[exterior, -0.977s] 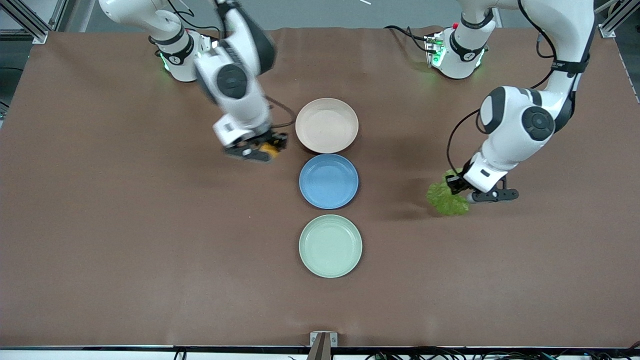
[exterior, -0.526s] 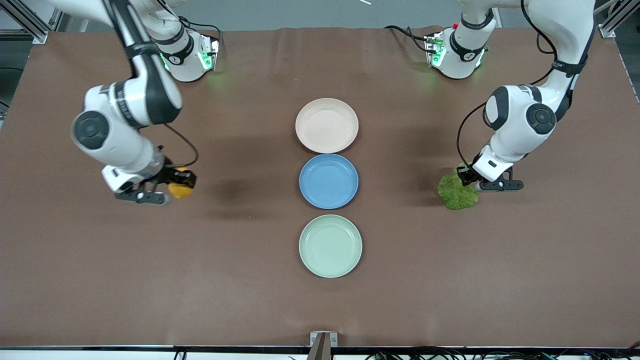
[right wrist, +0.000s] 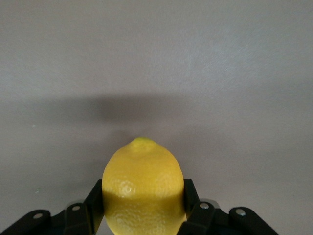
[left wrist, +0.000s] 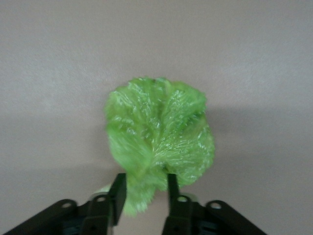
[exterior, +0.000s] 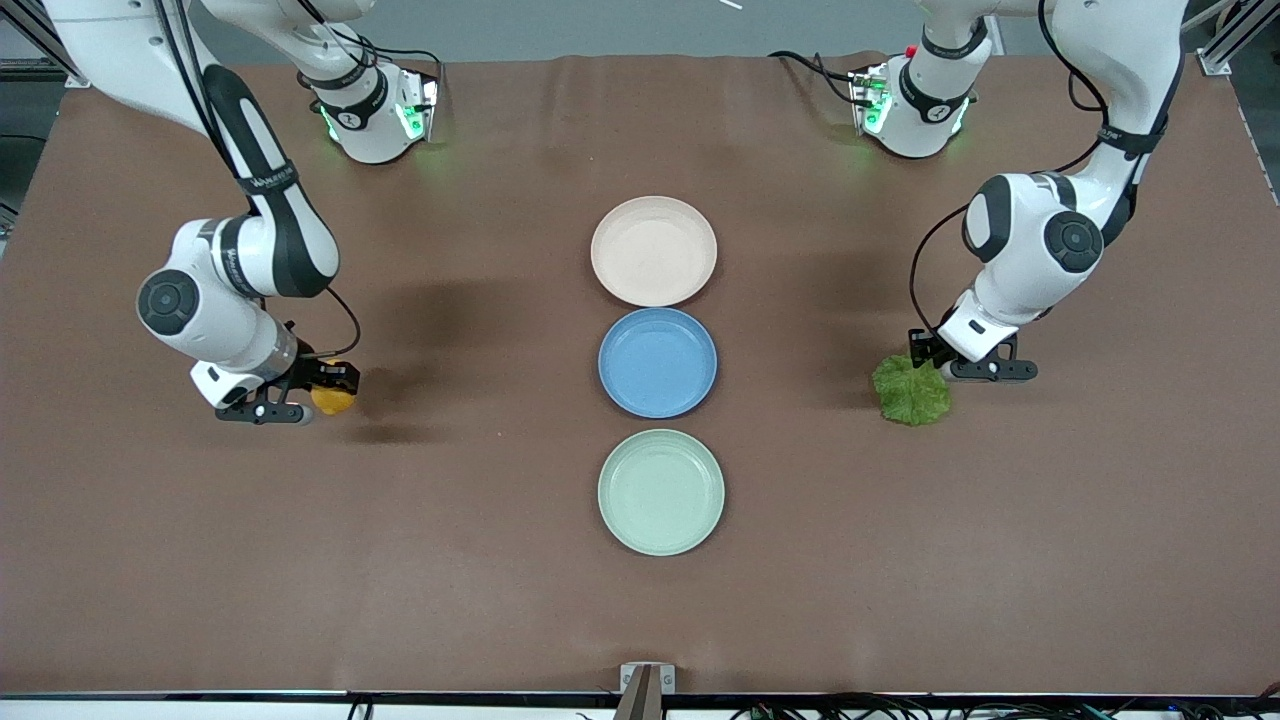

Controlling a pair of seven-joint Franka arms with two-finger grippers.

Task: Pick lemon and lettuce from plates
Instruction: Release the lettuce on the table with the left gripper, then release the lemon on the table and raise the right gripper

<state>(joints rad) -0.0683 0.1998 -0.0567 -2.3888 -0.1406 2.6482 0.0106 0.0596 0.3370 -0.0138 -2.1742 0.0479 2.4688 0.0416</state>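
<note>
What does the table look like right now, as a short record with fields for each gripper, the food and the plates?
right gripper: shut on the lemon, over bare table toward the right arm's end
left gripper: opening to release the lettuce, low over the table toward the left arm's end
plates: beige-pink plate, blue plate, mint green plate, in a row, all empty

We see a robot lab: two arm bases (exterior: 375,110) bolted on a brown-covered surface (exterior: 500,600), aluminium framing (exterior: 60,45) around.
</note>
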